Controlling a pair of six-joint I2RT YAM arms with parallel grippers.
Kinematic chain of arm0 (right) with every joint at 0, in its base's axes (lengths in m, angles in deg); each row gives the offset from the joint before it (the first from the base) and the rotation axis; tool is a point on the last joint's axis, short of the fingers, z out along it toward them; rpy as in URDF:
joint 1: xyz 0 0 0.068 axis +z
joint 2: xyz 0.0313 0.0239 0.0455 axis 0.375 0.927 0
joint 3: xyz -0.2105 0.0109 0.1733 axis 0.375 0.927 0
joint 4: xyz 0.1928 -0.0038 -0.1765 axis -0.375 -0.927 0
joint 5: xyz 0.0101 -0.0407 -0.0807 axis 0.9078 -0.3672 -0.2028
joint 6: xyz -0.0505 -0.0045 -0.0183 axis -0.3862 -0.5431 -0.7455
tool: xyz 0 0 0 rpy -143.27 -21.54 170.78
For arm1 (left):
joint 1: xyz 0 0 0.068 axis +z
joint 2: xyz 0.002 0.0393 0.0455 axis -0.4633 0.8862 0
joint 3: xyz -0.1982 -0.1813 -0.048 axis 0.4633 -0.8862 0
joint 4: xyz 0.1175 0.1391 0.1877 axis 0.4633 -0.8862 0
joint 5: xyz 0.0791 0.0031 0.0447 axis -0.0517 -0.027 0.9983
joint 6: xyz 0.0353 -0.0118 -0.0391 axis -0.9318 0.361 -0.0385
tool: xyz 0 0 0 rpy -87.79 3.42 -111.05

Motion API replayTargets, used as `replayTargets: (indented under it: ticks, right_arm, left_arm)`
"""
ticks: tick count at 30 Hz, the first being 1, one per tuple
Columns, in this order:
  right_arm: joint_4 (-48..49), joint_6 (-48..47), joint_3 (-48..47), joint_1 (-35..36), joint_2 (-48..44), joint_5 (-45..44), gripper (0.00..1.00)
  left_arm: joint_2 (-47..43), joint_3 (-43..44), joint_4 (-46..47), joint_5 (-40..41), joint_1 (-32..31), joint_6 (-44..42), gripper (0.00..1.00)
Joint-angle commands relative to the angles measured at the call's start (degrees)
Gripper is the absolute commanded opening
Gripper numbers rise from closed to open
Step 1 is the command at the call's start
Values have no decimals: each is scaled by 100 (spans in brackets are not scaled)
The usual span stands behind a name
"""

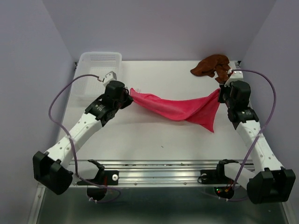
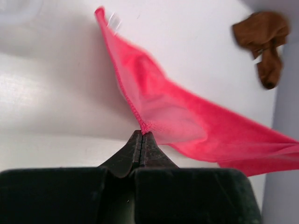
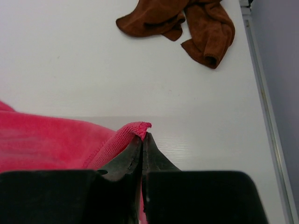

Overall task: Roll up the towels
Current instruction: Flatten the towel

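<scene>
Between the left pincer (image 1: 130,93) and the right pincer (image 1: 220,92), the pink-red towel (image 1: 180,108) is held stretched over the tabletop (image 1: 154,135), to the right of the white basket (image 1: 99,63) and nearer than it. Each pincer is clenched on one corner. The towel's long axis is laid left to right, sagging mid-span, with a loose corner pointed toward the near edge. Only thin hems are pinched, so a corner could be pulled free if the span were tightened. The rust brown towel (image 1: 211,66) is seen crumpled far right of the basket.
</scene>
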Motion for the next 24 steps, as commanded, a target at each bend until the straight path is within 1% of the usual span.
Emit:
replayTargets:
  ticks: [1,5,6,8,9,10,12,17,19,21,24]
  right_arm:
    - [-114,-57,-553,3,-662,-175,2]
    - [-351,-135,-887,3,-1295,-132,3]
    - [-404,-188,-957,3,-1418,-123,3]
    - [-571,-171,-1212,3,-1769,-359,2]
    - [-850,-197,-1326,3,-1858,-439,2]
    - [-1018,-232,-1562,3,-2015,-579,2]
    - [-1318,-118,-1739,3,-2174,-851,2]
    - [-1854,101,-2038,3,-2526,-1212,1]
    - [-2126,365,-2118,3,-2579,-1274,1]
    - [-2293,496,-2057,3,-2483,-1476,1]
    - [-2382,655,-1811,3,-2211,-1774,1]
  left_arm:
    - [-724,658,-211,562,42,-328,0]
    - [-1385,1300,-317,1248,51,-442,0]
    - [-1499,1423,-465,1388,51,-468,0]
    - [-1781,1704,-624,1836,59,-442,0]
    - [-1869,1792,-833,1977,68,-408,0]
    - [-2009,1923,-905,2091,68,-338,0]
    - [-2194,2021,-1072,2268,68,-302,0]
    - [-2432,2100,-1450,2610,68,-83,0]
    - [-2502,2083,-1687,2804,68,-21,0]
    - [-2555,1908,-1732,2858,68,102,0]
    - [-2459,1390,-1539,2612,77,138,0]
